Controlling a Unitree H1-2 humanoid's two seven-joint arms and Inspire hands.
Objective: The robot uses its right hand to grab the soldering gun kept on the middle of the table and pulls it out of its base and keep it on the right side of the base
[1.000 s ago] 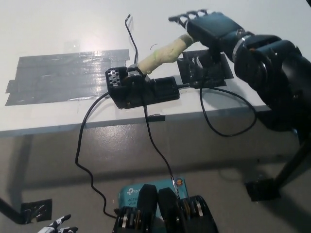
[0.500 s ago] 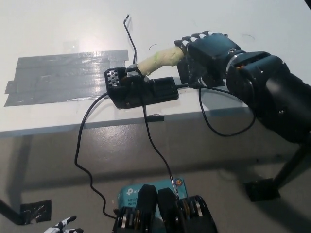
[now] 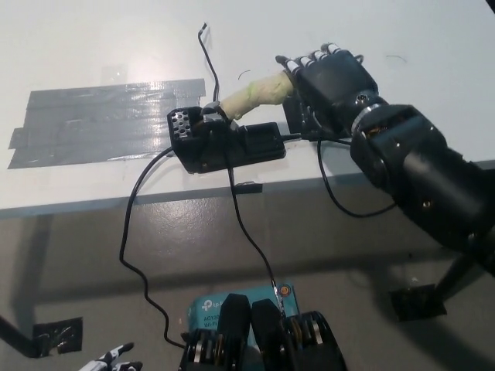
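Since the earlier frames, the black right hand (image 3: 331,83) is being brought down against the far end of the soldering gun (image 3: 249,96); its fingers are being curled beside the handle, though whether a grasp is closed cannot be told. That pale, wrapped handle is being held tilted in its black base (image 3: 224,142) near the table's (image 3: 93,46) front edge. It is being judged light, stiff, and best gripped mid-handle. Only the white left hand's (image 3: 112,360) fingertips are being shown, low at the picture's bottom left; its state cannot be told.
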